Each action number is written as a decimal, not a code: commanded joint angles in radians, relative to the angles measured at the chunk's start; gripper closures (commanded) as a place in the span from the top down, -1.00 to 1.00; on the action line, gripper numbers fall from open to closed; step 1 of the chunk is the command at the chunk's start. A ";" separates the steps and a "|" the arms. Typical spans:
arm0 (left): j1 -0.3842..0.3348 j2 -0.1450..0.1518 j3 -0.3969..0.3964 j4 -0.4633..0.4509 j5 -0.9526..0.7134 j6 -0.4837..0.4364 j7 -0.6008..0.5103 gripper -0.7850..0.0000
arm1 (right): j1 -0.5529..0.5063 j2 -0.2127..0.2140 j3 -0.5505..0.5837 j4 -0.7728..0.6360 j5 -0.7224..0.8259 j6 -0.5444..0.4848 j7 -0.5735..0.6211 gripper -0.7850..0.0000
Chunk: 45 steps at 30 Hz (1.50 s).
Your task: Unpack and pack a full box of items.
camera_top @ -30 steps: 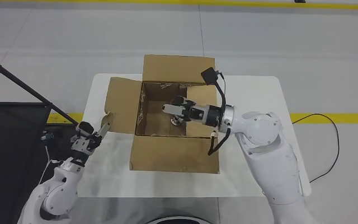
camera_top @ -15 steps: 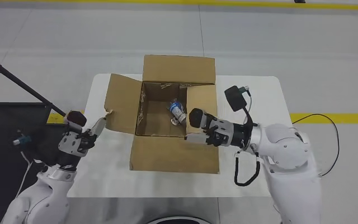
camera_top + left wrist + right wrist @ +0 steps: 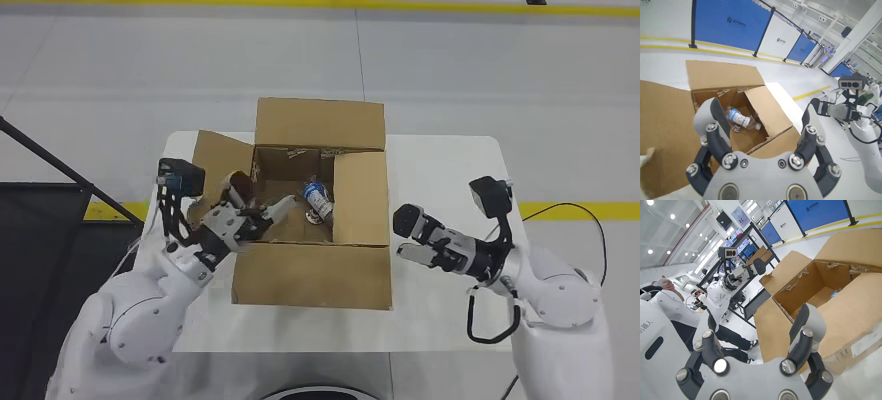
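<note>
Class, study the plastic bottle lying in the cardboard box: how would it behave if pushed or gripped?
Lying on its side on the box floor, the bottle would probably roll when pushed. Its clear, thin-looking plastic suggests it is light and may dent under a firm grip.

You have a brown cardboard box point(image 3: 310, 275) standing open in the middle of the white surface point(image 3: 440, 180). Its far, left and near flaps are folded outward, and the right flap leans in over the opening. On the bottom, toward the far right, you see a clear plastic bottle point(image 3: 317, 196) with a blue-white label, lying on its side.
</note>
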 commanded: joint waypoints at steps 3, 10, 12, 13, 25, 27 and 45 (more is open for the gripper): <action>-0.127 -0.011 0.099 0.081 -0.068 0.058 -0.064 1.00 | -0.024 0.012 0.042 0.023 0.031 -0.007 0.015 1.00; -0.127 -0.011 0.099 0.081 -0.068 0.058 -0.064 1.00 | -0.025 0.013 0.045 0.025 0.032 -0.007 0.016 1.00; -0.127 -0.011 0.099 0.081 -0.068 0.058 -0.064 1.00 | -0.025 0.013 0.045 0.025 0.032 -0.007 0.016 1.00; -0.127 -0.011 0.099 0.081 -0.068 0.058 -0.064 1.00 | -0.025 0.013 0.045 0.025 0.032 -0.007 0.016 1.00; -0.282 -0.029 0.187 0.291 -0.275 0.152 -0.225 1.00 | -0.025 0.013 0.045 0.025 0.032 -0.007 0.016 1.00; -0.322 -0.035 0.209 0.346 -0.351 0.169 -0.266 1.00 | -0.025 0.013 0.045 0.025 0.032 -0.007 0.016 1.00; -0.517 -0.079 0.381 0.694 -0.516 0.171 -0.284 1.00 | -0.025 0.013 0.045 0.025 0.032 -0.007 0.016 1.00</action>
